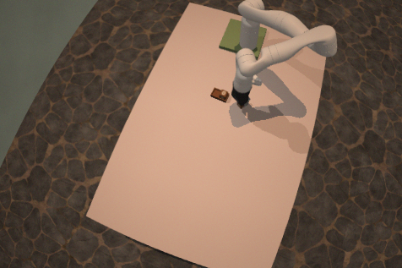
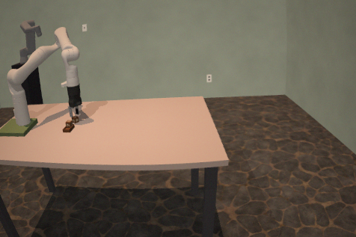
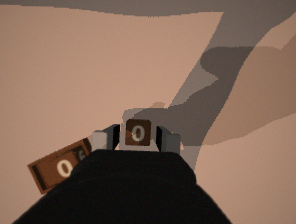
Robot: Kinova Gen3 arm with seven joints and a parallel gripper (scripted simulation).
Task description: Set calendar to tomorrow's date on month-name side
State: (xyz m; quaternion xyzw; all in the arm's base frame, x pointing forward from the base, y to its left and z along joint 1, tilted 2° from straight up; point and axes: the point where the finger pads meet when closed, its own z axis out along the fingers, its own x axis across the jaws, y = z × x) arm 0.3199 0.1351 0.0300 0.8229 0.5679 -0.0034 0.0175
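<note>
In the wrist view a brown cube (image 3: 137,132) with a white 0 on its top face stands on the table between my fingers. My gripper (image 3: 138,134) is open and straddles the cube, with small gaps on both sides. The brown calendar tray (image 3: 60,167) lies at the lower left, apart from this cube; it holds another cube with a 0 on top. In the top view the tray (image 1: 218,94) lies just left of the gripper (image 1: 242,103). In the exterior view the gripper (image 2: 75,113) hangs over the loose cube (image 2: 75,119), with the tray (image 2: 69,128) in front of it.
The arm's base stands on a green pad (image 1: 242,35) at the table's far end. The arm casts a wide shadow (image 1: 270,113) on the pink table top to the right of the gripper.
</note>
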